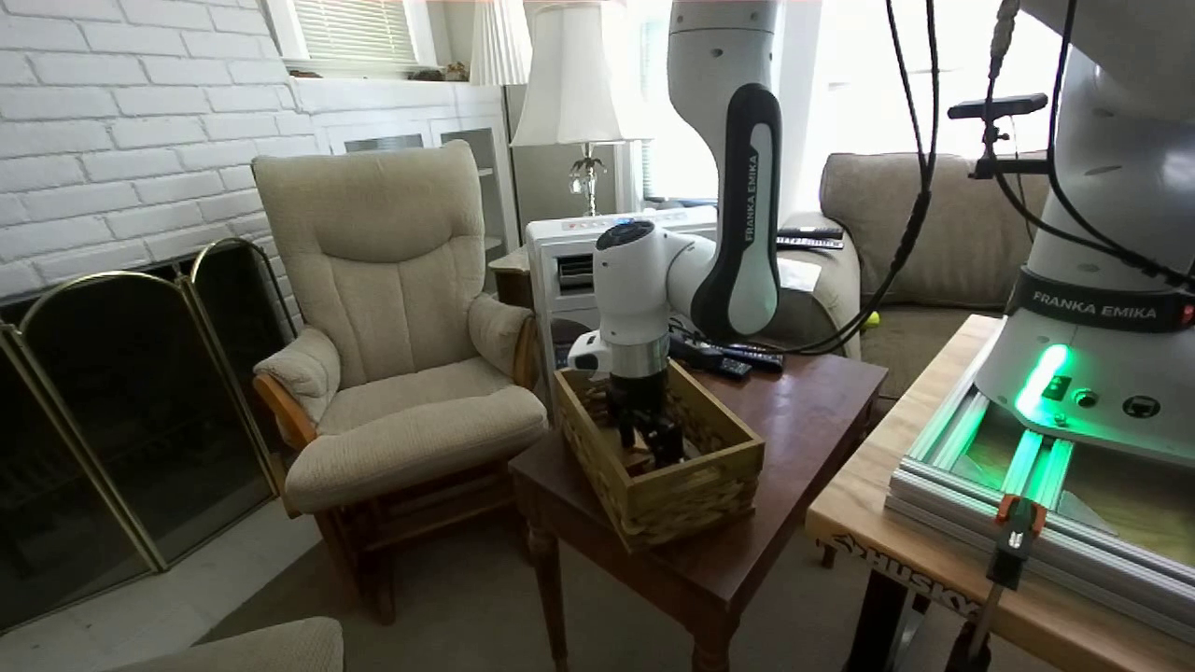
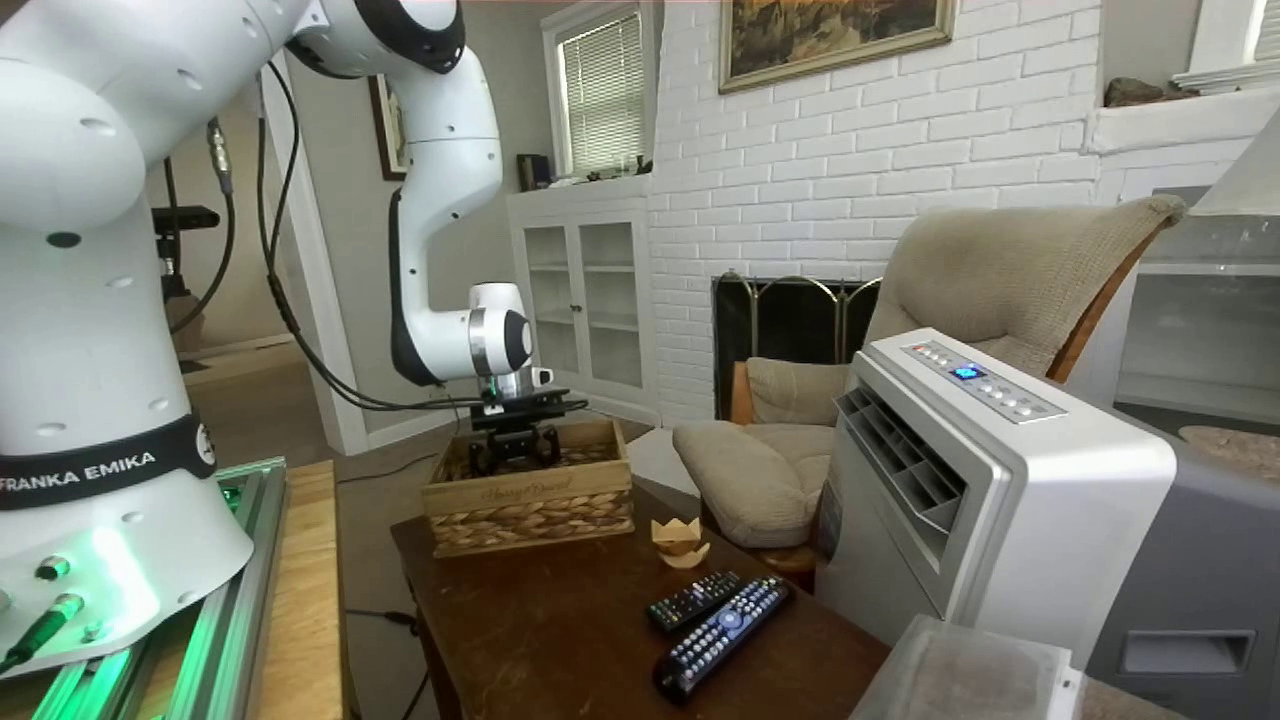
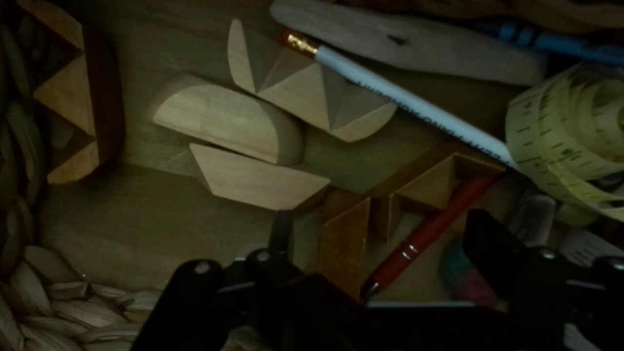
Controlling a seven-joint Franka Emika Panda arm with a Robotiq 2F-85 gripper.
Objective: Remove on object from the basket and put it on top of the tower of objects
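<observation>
The brown woven basket (image 1: 695,509) stands on a dark wooden table, and my gripper (image 1: 651,446) reaches down inside it. Seen from the wrist, the gripper (image 3: 381,231) is open. A brown notched wooden block (image 3: 343,241) and a red pen (image 3: 414,246) lie between and just beyond its fingers, with gaps at the sides. Paler wooden pieces, such as a half-round block (image 3: 224,117) and a trapezoid block (image 3: 258,178), rest farther in. The tower of objects (image 2: 680,540), a crown-shaped wooden piece above a curved one, stands on the table beside the basket in an exterior view.
Inside the basket are also a white pencil (image 3: 409,105), a yellow measuring tape (image 3: 560,131) and another notched block (image 3: 105,97) by the wall. Two remotes (image 2: 722,630) lie on the table (image 2: 540,620). A white appliance (image 2: 1050,490) and an armchair (image 1: 401,373) stand close by.
</observation>
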